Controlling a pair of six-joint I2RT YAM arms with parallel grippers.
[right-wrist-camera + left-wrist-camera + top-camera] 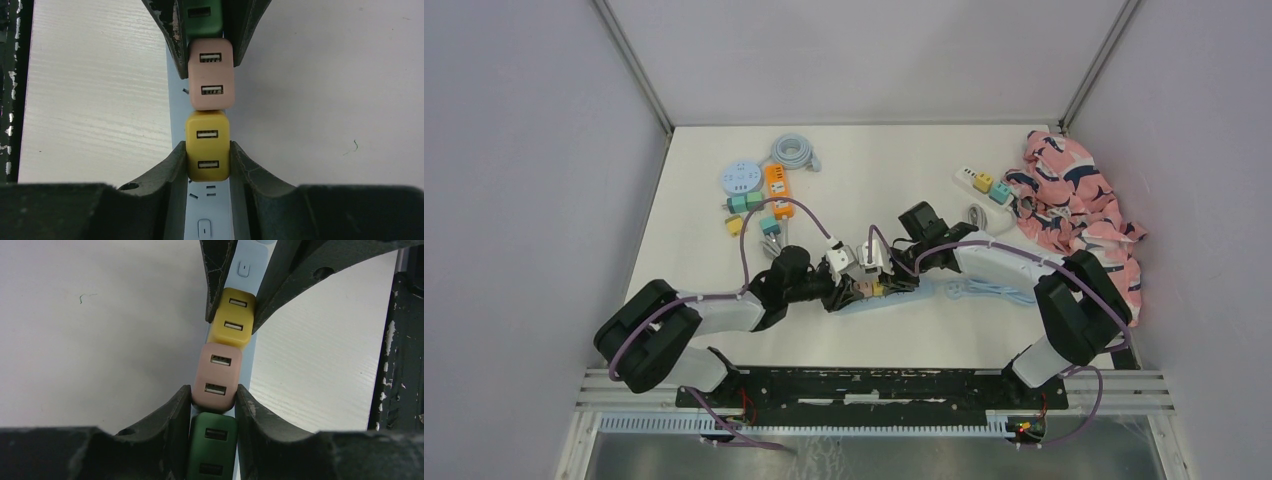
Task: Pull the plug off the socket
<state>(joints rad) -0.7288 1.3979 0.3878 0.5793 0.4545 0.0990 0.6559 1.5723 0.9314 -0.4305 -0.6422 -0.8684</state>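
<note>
The socket is a light blue power strip (pixel 210 205) (pixel 243 257) lying between the arms (pixel 904 295). Three USB plugs stand in it in a row: green (pixel 212 445), pink (pixel 217 375) (pixel 211 75) and yellow (pixel 207 145) (pixel 232 315). My left gripper (pixel 213 390) (pixel 842 292) is shut around the green plug, and its tips also press the near end of the pink plug. Facing it, my right gripper (pixel 207 147) (pixel 886 282) is shut on the yellow plug, fingers (pixel 175 165) against both sides. All three plugs sit seated in the strip.
At the back left lie a round blue socket (pixel 741 178), an orange strip (pixel 776 180) and a grey cable coil (pixel 794 152). At the back right are a white strip with plugs (pixel 984 182) and a pink patterned cloth (pixel 1079 205). The strip's blue cable (pixel 984 290) trails right.
</note>
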